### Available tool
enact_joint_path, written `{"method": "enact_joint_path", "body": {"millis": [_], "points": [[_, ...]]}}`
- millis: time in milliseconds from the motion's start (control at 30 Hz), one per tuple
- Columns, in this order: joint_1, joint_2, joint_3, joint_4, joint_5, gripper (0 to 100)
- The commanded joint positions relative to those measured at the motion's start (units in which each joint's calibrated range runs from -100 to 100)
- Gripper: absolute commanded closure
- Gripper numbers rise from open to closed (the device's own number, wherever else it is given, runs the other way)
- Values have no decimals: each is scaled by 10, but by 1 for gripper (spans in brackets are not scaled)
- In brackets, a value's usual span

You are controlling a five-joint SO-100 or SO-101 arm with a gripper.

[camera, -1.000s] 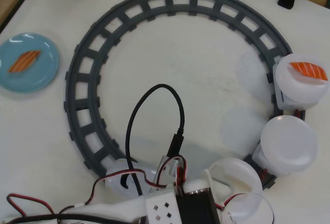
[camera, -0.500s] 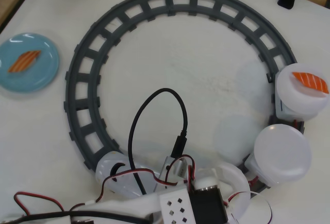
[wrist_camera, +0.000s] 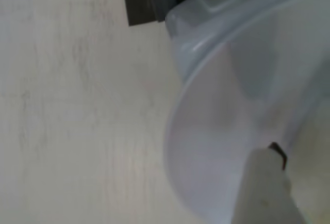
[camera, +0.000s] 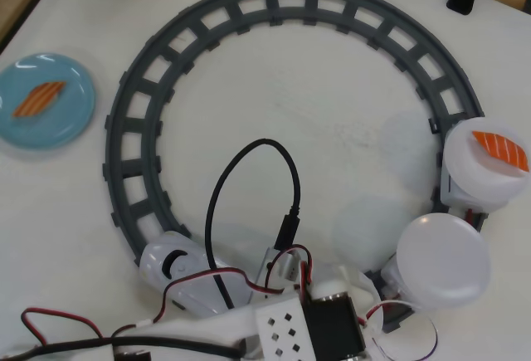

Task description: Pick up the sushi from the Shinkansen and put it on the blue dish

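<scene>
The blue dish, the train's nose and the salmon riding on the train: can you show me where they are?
Blue dish (camera: 70,116), overhead view, bare glossy part.
Shinkansen (camera: 166,263), overhead view, rounded nose.
Orange salmon piece (camera: 500,149), overhead view, its middle, on a white plate.

The overhead camera looked straight down on the tabletop (camera: 315,112), taking in the whole grey track (camera: 124,120) with my arm (camera: 274,332) at its bottom edge. My wrist camera sat very close, blurred, facing what was probably a white plate (wrist_camera: 216,131) beside the track; both views shared that spot.
</scene>
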State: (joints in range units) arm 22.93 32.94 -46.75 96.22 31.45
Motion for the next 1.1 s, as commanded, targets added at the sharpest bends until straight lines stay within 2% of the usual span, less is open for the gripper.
{"method": "enact_joint_path", "body": {"millis": [0, 600, 1067], "points": [[-18, -5, -19, -3, 0, 70], [-27, -5, 46, -1, -2, 70], [-26, -8, 62, 4, -2, 94]]}}
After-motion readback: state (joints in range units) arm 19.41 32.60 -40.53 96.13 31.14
